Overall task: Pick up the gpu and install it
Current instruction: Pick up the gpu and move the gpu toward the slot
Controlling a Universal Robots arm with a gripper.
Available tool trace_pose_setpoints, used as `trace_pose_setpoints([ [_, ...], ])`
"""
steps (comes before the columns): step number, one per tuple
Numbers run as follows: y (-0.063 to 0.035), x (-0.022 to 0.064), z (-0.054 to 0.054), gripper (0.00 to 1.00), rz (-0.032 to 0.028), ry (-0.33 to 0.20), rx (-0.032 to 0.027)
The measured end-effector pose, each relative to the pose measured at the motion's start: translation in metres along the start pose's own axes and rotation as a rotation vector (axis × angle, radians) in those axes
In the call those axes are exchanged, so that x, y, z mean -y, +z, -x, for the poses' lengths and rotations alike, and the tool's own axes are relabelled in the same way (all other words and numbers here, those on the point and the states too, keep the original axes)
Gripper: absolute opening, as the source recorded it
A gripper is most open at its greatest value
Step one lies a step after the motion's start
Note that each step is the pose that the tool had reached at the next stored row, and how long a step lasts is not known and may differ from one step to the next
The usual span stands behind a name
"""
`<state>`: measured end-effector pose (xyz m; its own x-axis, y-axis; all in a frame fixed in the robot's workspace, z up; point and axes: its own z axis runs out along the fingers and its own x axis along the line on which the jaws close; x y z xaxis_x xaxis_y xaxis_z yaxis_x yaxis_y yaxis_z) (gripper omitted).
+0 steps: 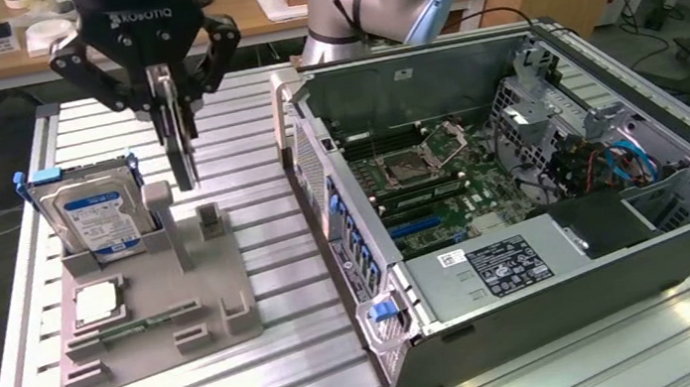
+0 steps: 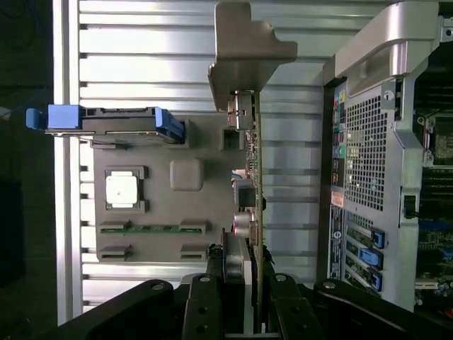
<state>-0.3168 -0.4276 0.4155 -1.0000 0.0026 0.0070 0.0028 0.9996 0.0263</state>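
The gpu (image 1: 185, 164) hangs edge-on from my gripper (image 1: 174, 116), a thin dark card lifted clear above the grey holder tray (image 1: 152, 344). The jaws are shut on its upper edge. In the wrist view the gpu (image 2: 253, 177) runs away from my gripper (image 2: 249, 283) as a narrow strip, with small components along one face and its silvery metal bracket (image 2: 244, 57) at the far end. The card hovers above the tray, to the left of the open computer case (image 1: 518, 181), which lies on its side at the exterior view's right with the motherboard (image 1: 438, 181) exposed.
On the tray stand a silver hard drive (image 1: 95, 216) with a blue-white label, a square processor chip (image 1: 95, 304) and a narrow green memory stick (image 1: 135, 326). Everything rests on a slotted aluminium table (image 1: 288, 371). Desks stand behind.
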Motion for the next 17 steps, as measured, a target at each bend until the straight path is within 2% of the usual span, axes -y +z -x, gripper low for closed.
trace_pose_setpoints([
  [8, -0.0213, -0.0009, 0.0, 0.28, 0.0, 0.0, 0.0],
  [14, -0.022, -0.0009, 0.0, 0.28, 0.0002, 0.0, 0.0],
  [17, -0.0221, -0.0009, 0.004, 0.28, 0.0002, 0.0, -0.0001],
])
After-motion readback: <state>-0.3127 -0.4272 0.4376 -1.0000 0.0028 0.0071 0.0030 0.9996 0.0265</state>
